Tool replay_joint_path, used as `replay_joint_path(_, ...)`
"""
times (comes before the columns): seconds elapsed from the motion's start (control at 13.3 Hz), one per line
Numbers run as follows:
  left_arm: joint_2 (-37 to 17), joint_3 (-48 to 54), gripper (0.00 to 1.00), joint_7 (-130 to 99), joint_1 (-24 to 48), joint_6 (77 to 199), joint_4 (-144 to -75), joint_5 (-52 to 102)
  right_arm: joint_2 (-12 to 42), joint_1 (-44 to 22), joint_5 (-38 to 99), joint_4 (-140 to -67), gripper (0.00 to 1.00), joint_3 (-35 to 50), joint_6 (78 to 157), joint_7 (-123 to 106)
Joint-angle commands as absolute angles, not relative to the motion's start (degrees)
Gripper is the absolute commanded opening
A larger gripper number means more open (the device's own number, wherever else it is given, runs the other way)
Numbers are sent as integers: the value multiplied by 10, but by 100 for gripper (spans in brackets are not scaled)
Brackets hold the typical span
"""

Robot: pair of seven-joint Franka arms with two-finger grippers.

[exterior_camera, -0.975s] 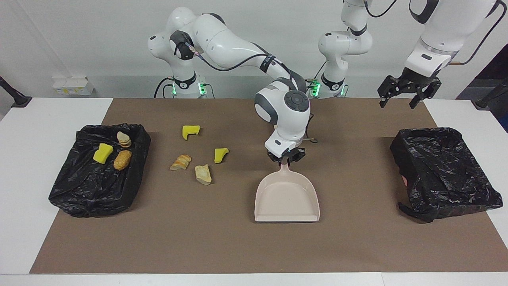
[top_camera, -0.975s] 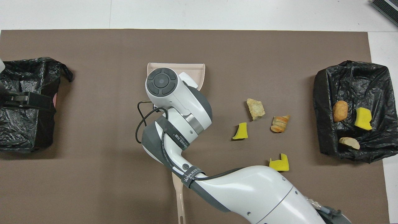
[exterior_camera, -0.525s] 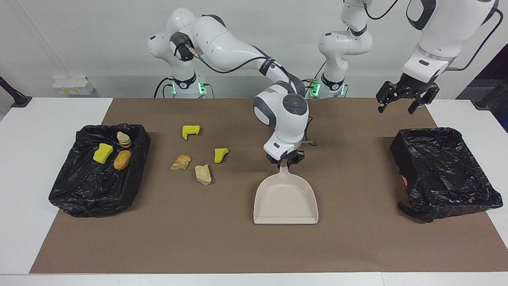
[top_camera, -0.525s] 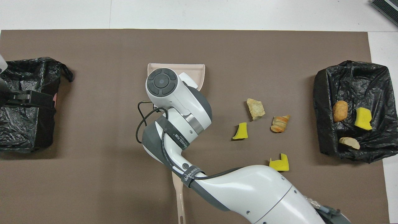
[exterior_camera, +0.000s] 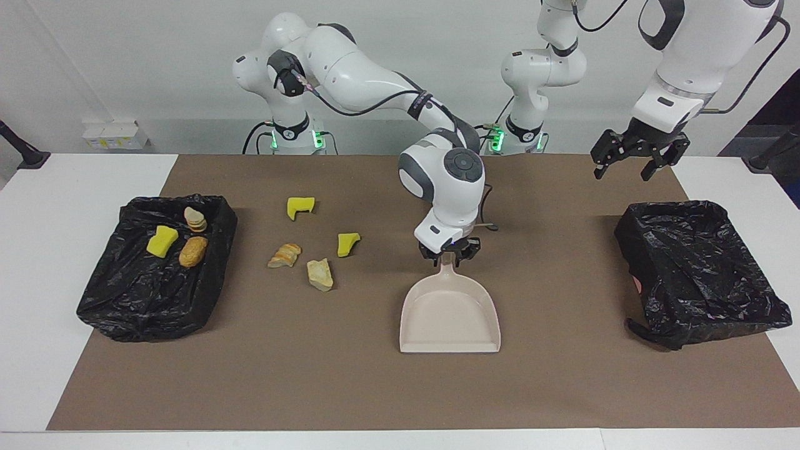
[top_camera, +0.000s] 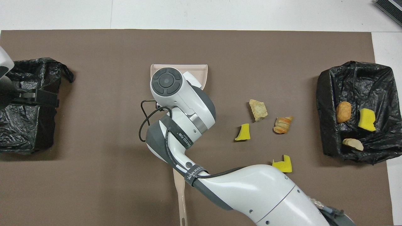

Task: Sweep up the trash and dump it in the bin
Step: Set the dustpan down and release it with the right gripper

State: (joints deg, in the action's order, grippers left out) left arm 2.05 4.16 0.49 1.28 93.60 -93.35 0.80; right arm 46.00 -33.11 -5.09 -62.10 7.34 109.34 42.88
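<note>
**Q:** Judging from this moment, what could go wrong?

**A:** The right gripper (exterior_camera: 449, 251) sits at the handle (exterior_camera: 447, 270) of the dustpan (exterior_camera: 450, 315). Whether it clasps the handle or has let go cannot be told. If it lifts with a loose hold, the pan may tilt or slip. The pan's mouth faces away from the robots, while the loose trash (exterior_camera: 319, 274) lies beside it, toward the right arm's end. A sweep may therefore push chunks past the pan, not into it. Light chunks may also roll or scatter on the mat (exterior_camera: 562, 387).

**Q:** Where does the trash lie?

**A:** Four chunks rest on the mat, between the dustpan and the bin (exterior_camera: 125, 306). Three more lie inside that bin.

**Q:** And the left arm?

**A:** The left gripper (exterior_camera: 631, 164) waits, spread wide and empty, above the bench (exterior_camera: 719, 169), near the other bin (exterior_camera: 700, 275).

**Q:** What differs from one second earlier?

**A:** The right gripper is still at the handle, though whether its jaws have shifted cannot be told, and the pan has hardly moved. The left gripper has barely moved. No chunk has moved.
</note>
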Motion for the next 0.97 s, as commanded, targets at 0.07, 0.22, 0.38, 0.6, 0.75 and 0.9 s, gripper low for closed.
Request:
replay_joint_path(0.07,27,40,100,6,17,950,-947,6,447,-312,-45,-628,73,73,1105,434)
replay_joint_path(0.22,27,40,100,6,17,950,-947,6,435,-295,-40,-628,82,72,1107,434)
replay_joint_path(0.38,28,40,100,6,17,950,-947,6,418,-280,-40,-628,87,72,1107,434)
replay_joint_path(0.6,27,40,100,6,17,951,-947,6,387,-270,-33,-629,94,72,1105,434)
replay_joint_path(0.75,25,40,100,5,17,958,-948,6,349,-254,-33,-657,98,73,1097,434)
replay_joint_path(0.9,22,40,100,6,18,971,-950,6,292,-254,-33,-719,98,74,1095,434)
